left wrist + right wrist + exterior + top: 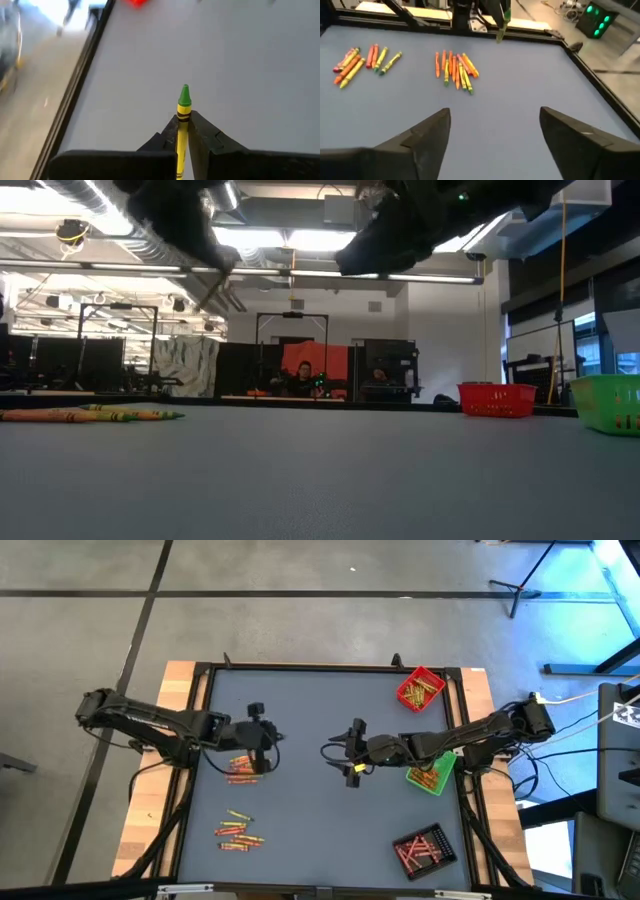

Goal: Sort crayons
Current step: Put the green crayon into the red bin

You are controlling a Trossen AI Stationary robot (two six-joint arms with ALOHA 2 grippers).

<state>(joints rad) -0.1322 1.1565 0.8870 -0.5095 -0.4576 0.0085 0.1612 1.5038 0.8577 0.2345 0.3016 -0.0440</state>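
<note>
My left gripper (262,745) is above the upper pile of crayons (243,768) on the left half of the grey table, shut on a green-tipped crayon with a yellow wrapper (183,117). That crayon also shows in the right wrist view (502,27). A second pile of crayons (238,832) lies nearer the front edge. Both piles lie flat on the table and show in the right wrist view (455,67) (362,60). My right gripper (347,752) is open and empty above the table's middle, and shows in its own wrist view (495,132). My left gripper pinches the crayon's wrapped shaft (182,131) between its two fingers. The crayon stands across the fingers, its green tip (184,95) pointing up. It is lifted clear of the table.
A red tray (420,688) with crayons stands at the far right, a green tray (432,775) at the right edge under my right arm, and a black tray (424,848) with crayons at the near right. A raised black frame (330,667) rims the table. A person sits in the room behind (300,380).
</note>
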